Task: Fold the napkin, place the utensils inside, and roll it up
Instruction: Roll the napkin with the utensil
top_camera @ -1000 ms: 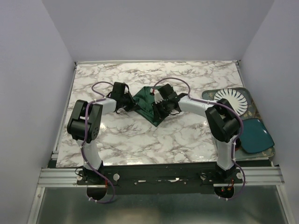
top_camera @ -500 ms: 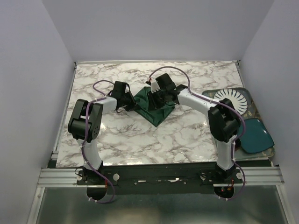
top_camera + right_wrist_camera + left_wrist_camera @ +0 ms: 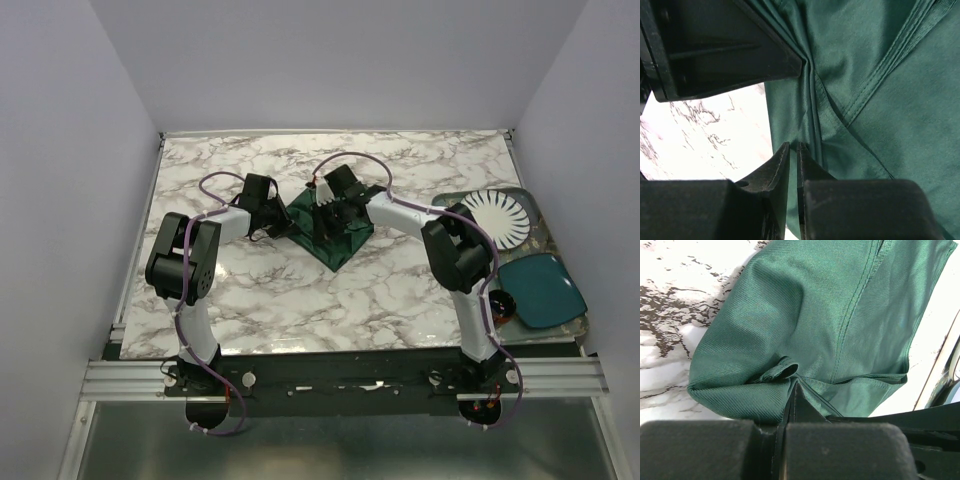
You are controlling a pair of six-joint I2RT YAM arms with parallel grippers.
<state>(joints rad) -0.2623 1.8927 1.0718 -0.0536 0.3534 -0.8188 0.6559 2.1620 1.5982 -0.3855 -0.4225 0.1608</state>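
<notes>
**Table** [image 3: 250,310]: white marble-patterned top, grey veining, carrying everything listed here.

**Napkin** [image 3: 335,238]: one dark green cloth, plain, with stitched hems. It lies near the middle of the table, well apart from every edge, and is folded over on itself into a rough diamond with one point toward the near edge. The wrist views show creases and a small puckered tuck at the left corner.

**Left gripper** [image 3: 792,392]: reaches in from the left, low over the table. Its jaws are pressed fully together on the napkin's left corner, and a pinch of cloth bunches out at the tips.

**Right gripper** [image 3: 325,220]: comes in from the right and hangs over the middle of the napkin, pointing down. Its jaws are drawn almost together, with only a thin slit between them. The tips sit at a folded edge of the cloth where it meets bare marble. I cannot tell whether any cloth is caught in the slit. In its wrist view a black finger [image 3: 715,45] of the other gripper grips the same run of folds just beside it.

**Tray** [image 3: 538,242]: dark and patterned, along the right edge of the table.

**White plate** [image 3: 495,215]: round and fluted, on the far part of the tray.

**Teal oval dish** [image 3: 545,292]: on the tray toward the near right corner.
</notes>
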